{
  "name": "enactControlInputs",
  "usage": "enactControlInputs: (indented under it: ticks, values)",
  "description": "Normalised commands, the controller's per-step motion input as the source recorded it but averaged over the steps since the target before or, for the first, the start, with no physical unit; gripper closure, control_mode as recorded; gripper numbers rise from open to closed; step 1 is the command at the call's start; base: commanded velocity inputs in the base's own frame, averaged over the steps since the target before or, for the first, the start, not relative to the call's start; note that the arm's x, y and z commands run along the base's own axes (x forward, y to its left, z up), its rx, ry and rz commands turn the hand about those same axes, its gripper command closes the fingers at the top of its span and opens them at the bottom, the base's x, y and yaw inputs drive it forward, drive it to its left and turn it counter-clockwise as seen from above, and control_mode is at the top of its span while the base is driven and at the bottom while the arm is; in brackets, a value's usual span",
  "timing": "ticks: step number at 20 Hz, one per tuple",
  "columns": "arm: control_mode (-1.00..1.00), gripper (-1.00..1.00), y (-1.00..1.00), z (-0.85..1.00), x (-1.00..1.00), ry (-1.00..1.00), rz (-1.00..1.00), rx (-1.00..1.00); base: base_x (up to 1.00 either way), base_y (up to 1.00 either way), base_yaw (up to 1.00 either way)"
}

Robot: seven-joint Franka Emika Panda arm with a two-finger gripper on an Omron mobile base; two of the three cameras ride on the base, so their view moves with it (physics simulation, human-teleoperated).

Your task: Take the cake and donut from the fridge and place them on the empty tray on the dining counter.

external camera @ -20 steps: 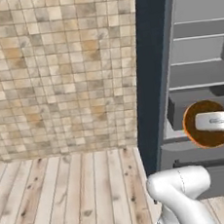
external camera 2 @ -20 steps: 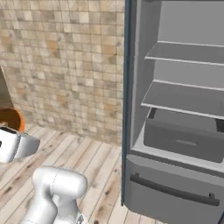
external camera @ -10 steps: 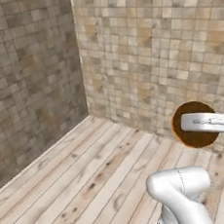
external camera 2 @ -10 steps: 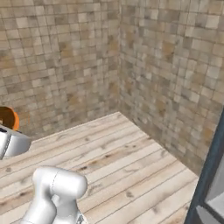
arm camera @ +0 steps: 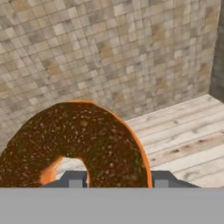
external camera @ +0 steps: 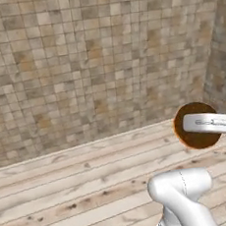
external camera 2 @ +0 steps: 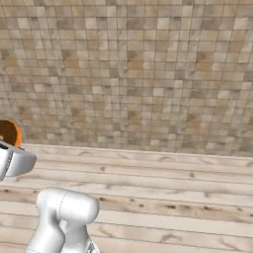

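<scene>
Left base view: the donut (external camera: 198, 126) sits at about 3 o'clock, pinched in the jaws of the gripper (external camera: 205, 123) above the wooden floor (external camera: 83, 182), with a tiled wall (external camera: 95, 62) behind. Right base view: the donut's orange edge (external camera 2: 10, 132) pokes out at 9 o'clock. Hand view: the ring stands on edge between the fingertips (arm camera: 72, 178) — jaws clamped on it. No tray or counter ahead, so the carry likely needs more turning first.

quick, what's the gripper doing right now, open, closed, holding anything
Gripper: closed on the donut, which it carries in the air in front of the tiled wall.
</scene>
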Motion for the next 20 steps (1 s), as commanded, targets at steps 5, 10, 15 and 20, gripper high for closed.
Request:
enactControlInputs:
  ticks: [5, 10, 15, 20]
  values:
    - [1.00, 1.00, 0.00, 0.00, 0.00, 0.00, 0.00, 0.00, 0.00, 0.00, 1.00]
    - [1.00, 1.00, 0.00, 0.00, 0.00, 0.00, 0.00, 0.00, 0.68, 0.00, 0.81]
    - [1.00, 1.00, 0.00, 0.00, 0.00, 0.00, 0.00, 0.00, 1.00, -0.34, 0.49]
    - [1.00, 1.00, 0.00, 0.00, 0.00, 0.00, 0.00, 0.00, 1.00, -0.72, 0.31]
